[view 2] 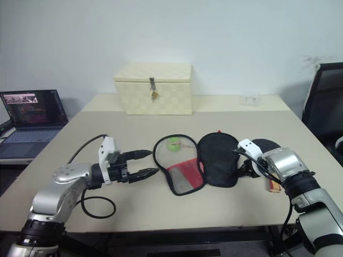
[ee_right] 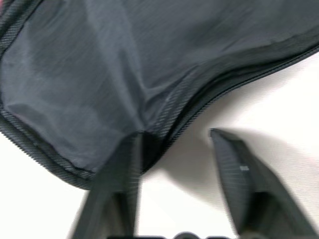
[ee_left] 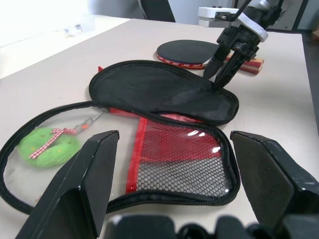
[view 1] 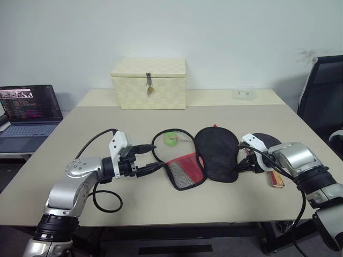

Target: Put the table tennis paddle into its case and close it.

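Two grippers work over a beige table (view 1: 161, 206) in the left eye view. The case (view 1: 206, 156) lies unzipped at the table's centre: its black flap is folded out toward the robot's right, its red mesh half toward the left. A green ball (view 1: 171, 139) sits inside the zipper loop. The left gripper (view 1: 155, 158) hovers just left of the case, fingers spread, holding nothing. The right gripper (view 1: 238, 165) sits at the flap's right edge. The table tennis paddle (view 1: 268, 147) lies flat on the table behind that wrist, outside the case (largely hidden by the arm). A cream box (view 1: 149, 83) stands at the far edge, and a laptop (view 1: 27, 115) on a separate surface to the left.

Right eye view: same layout; the paddle's handle shows just right of the right wrist.

Left wrist view: both left fingers (ee_left: 79, 184) stand wide apart, the mesh pocket (ee_left: 184, 159) between them. The right gripper's tips point down at the flap's edge; the paddle lies beyond.

Right wrist view: the fingers (ee_right: 234, 169) are parted. One touches the flap's zipper rim; nothing is gripped.
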Robot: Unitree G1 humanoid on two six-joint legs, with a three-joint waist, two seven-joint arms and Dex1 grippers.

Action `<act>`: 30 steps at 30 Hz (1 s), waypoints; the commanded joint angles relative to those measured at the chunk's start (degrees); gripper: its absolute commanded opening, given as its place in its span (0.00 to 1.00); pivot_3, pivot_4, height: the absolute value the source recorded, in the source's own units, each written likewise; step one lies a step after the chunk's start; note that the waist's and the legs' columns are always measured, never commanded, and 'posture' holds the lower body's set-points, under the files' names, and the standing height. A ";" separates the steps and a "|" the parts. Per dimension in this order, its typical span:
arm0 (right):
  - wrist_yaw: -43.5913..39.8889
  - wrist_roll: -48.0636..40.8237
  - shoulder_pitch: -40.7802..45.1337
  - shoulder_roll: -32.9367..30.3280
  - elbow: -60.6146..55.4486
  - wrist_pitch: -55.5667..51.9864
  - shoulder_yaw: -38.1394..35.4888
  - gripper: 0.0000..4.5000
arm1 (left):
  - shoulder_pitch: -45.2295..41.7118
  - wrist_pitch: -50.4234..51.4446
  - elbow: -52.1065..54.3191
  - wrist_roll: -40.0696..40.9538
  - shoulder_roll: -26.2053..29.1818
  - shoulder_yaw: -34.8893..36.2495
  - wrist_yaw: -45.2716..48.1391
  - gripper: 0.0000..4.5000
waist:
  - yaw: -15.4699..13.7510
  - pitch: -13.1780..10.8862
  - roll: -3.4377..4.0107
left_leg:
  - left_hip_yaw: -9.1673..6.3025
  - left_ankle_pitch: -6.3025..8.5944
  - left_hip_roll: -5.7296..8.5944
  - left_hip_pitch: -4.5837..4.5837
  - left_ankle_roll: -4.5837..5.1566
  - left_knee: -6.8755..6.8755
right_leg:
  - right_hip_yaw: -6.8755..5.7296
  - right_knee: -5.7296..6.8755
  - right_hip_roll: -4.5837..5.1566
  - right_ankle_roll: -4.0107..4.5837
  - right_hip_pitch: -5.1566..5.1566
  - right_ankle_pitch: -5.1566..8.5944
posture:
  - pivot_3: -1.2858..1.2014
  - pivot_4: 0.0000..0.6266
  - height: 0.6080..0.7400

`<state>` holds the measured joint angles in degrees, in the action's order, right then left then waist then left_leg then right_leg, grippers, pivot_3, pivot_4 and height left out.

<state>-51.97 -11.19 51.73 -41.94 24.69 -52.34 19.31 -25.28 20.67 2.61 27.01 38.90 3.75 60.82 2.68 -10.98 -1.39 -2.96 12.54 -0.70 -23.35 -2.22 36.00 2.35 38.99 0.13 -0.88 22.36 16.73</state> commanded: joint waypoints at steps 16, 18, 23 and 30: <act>31.95 3.04 -22.64 7.82 -34.20 -23.35 -38.18 1.00 | -12.22 3.52 -2.00 4.20 -1.97 -2.33 8.50 0.87 | -0.77 -0.01 0.02 | -0.01 -0.01 0.01 -0.05 -0.02 0.06 | 0.02 0.09 -0.06 -0.01 0.01 0.00 | 0.52 0.24 1.00; 34.65 3.63 -24.09 10.15 -35.73 -23.88 -39.93 1.00 | -13.01 3.13 -2.64 3.56 -1.95 -2.94 9.83 0.87 | -0.76 -0.01 0.02 | -0.02 -0.01 0.02 -0.05 -0.02 0.05 | 0.02 0.08 -0.11 -0.01 0.00 0.00 | 0.52 0.24 1.00; 39.06 3.44 -24.10 15.14 -33.53 -22.19 -42.86 1.00 | -14.37 1.98 -4.53 2.35 -2.68 -3.53 10.42 0.87 | -0.69 -0.01 0.02 | 0.04 -0.02 0.01 -0.01 -0.01 0.06 | 0.05 0.09 -0.20 -0.02 0.00 -0.01 | 0.52 0.24 1.00; 40.62 2.82 -22.27 17.60 -26.16 -14.75 -41.81 1.00 | -12.57 1.68 -3.95 1.80 -1.99 -2.58 9.80 0.87 | -0.67 0.00 0.02 | 0.08 -0.01 0.01 0.00 0.00 0.05 | 0.09 0.07 -0.21 -0.04 -0.01 -0.02 | 0.52 0.24 1.00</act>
<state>-11.61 -7.97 28.72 -24.39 -2.04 -69.33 -22.64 -37.73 23.22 -2.64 28.72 36.24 0.16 70.66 2.01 -10.98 -1.37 -2.89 12.52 -0.69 -23.35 -2.22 36.06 2.44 39.07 -0.09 -0.92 22.35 16.71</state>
